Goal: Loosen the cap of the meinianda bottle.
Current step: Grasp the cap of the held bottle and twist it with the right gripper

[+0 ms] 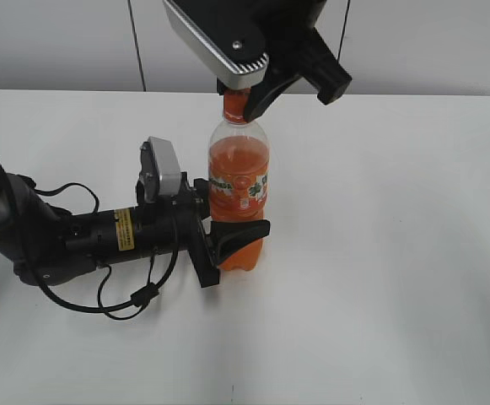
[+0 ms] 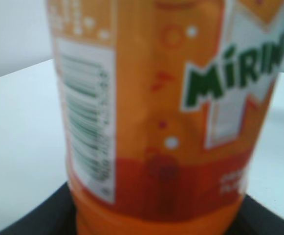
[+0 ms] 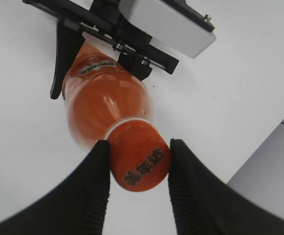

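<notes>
Meinianda bottle [image 1: 238, 190] upright on the white counter [image 1: 396, 253], roughly mid-scene, orange liquid nearly to the shoulder. My left gripper [image 1: 232, 240] comes in low from the left, arm lying almost flat on the counter, jaws clamped round the lower ribbed body just under the label band. Left wrist view is all label, blurred (too close to focus), which fits a hold tight on the body.

Right gripper [image 3: 138, 166] reaches down from the far side over the top. Right wrist view: jaws pinching the cap [image 3: 141, 164], one ribbed pad each side, both touching the cap skirt as far as I can tell. Dark print on cap top fully visible between the pads.

Why this setup, my read: left arm is the anchor so the btl can't spin or tip when torque goes in at the top. Gripping low keeps it clear of the right jaws and stops the base sliding. Right holds the cap side-on so wrist roll turns it abt the btl axis.

Stage: both holds set, twist is the step in hand. Can't tell from the frames if the cap has broken loose yet, no visible gap at the neck ring.

Risks: pads slipping on the smooth cap, or the btl body squashing and rotating in the left jaws.
</notes>
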Robot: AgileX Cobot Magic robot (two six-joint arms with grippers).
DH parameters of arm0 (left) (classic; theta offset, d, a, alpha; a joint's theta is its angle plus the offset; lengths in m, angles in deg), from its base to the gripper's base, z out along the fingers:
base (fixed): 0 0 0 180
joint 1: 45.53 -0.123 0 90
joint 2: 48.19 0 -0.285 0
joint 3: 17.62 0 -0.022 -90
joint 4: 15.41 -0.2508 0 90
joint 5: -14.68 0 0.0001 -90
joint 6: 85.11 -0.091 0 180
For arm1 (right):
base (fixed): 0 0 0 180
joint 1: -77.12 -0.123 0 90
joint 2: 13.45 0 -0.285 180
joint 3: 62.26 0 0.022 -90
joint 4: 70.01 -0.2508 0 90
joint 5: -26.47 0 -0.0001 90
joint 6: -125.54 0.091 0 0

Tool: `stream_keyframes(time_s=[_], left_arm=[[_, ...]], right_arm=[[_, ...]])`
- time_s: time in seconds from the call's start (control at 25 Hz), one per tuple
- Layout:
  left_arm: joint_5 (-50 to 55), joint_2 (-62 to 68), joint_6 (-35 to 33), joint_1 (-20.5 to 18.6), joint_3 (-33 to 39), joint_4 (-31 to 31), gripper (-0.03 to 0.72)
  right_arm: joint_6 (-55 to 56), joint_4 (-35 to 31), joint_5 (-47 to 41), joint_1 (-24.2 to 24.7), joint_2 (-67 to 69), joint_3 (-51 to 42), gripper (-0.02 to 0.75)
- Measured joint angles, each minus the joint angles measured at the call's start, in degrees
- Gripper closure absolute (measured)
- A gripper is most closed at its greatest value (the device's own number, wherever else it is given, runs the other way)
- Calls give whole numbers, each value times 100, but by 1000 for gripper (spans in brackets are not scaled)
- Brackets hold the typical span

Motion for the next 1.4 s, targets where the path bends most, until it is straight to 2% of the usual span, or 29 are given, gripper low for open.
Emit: stream_keyframes(time_s=[0.2,0.36,0.48,0.72,0.92,1.08,1.28,1.4], left_arm=[[0,0,0,0,0,0,301],[0,0,5,0,0,5,301],[0,2,9,0,0,10,301],[0,2,9,0,0,10,301],[0,7,9,0,0,18,301],[0,7,12,0,0,23,301],[0,7,12,0,0,28,301],[0,7,16,0,0,33,301]], right_arm=[[624,6,0,0,0,0,449],[1130,-40,13,0,5,-6,319],[1624,-52,13,0,11,-6,268],[2852,-152,13,0,-76,-6,251],[4139,-881,13,0,-410,-6,248],[6263,-988,13,0,-601,-6,248],[9446,-711,13,0,-614,-6,248],[10553,-343,13,0,-614,-6,248]])
